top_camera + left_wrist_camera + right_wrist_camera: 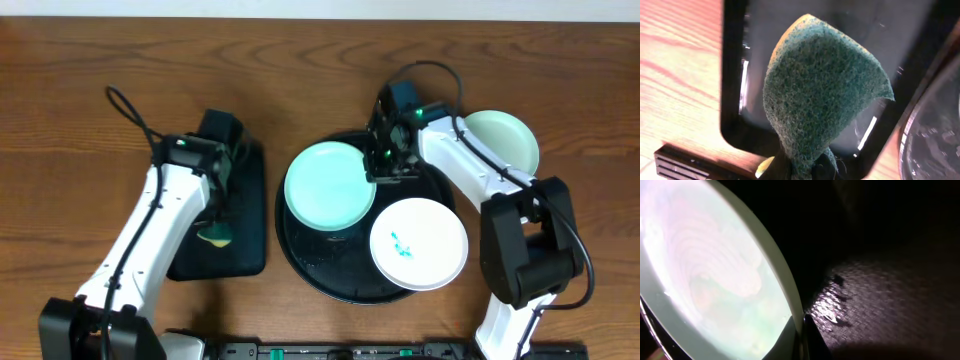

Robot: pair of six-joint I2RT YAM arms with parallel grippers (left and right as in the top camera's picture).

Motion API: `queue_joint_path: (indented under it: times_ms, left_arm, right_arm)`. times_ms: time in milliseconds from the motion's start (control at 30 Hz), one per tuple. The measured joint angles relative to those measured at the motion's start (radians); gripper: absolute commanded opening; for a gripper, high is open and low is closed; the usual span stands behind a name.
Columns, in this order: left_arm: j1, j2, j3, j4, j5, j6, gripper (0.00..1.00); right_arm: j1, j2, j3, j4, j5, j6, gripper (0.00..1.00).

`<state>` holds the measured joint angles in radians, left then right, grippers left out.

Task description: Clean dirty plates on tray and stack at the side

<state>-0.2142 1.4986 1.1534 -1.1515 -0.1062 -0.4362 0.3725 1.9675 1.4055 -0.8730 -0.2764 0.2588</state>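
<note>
A mint-green plate (329, 186) is tilted over the left part of the round black tray (310, 270). My right gripper (381, 166) is shut on its right rim; the right wrist view shows the rim (785, 292) pinched between the fingers (802, 330). A white plate (418, 243) with teal smears lies on the tray's right side. A second mint-green plate (502, 139) lies on the table at the right, beside the tray. My left gripper (215, 222) is shut on a green and yellow sponge (825, 90) above the rectangular black tray (240, 200).
The rectangular black tray (735, 75) lies left of the round tray, whose rim (930, 135) shows at the right of the left wrist view. The brown wooden table (90, 120) surrounds both. A black rail (350, 350) runs along the front edge.
</note>
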Motion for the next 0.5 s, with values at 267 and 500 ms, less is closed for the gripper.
queue_joint_path:
  times_ms: [267,500]
  left_arm:
    - [0.056,0.016,-0.007,0.034,-0.013,0.019,0.07]
    - [0.063,0.069,-0.014,0.053,-0.017,0.023,0.07]
  right_arm:
    - [0.0,-0.043,0.119,-0.188,0.135,0.001,0.02]
    - [0.0,-0.057,0.238,-0.457,0.177,0.0,0.01]
